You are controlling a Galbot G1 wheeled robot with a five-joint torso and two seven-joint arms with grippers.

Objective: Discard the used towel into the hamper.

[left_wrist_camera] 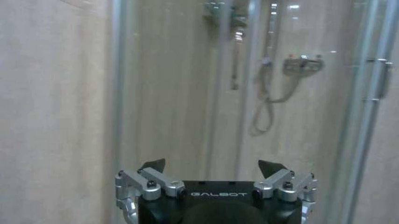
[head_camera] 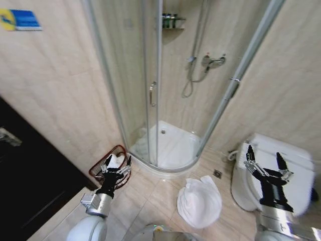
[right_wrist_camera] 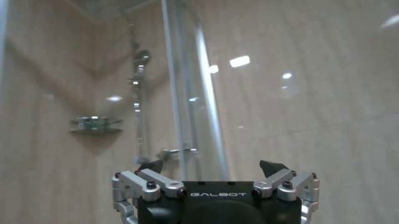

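- left gripper (head_camera: 116,161) is covering part of the hamper (head_camera: 98,168); white contents behind it are too unclear to identify
- toilet (head_camera: 296,160) is just inside the right edge, right gripper (head_camera: 267,160) blocking its near side
- bottles on shower shelf (head_camera: 173,21) are too small to read
- wall sign (head_camera: 20,20) is being cropped at the left edge

- We're in a bathroom: beige tiled walls and floor.
- Curved glass shower cabin (head_camera: 150,90) in the corner, mixer and hose (head_camera: 208,65) on its wall.
- White toilet (head_camera: 273,170) just beside the cabin.
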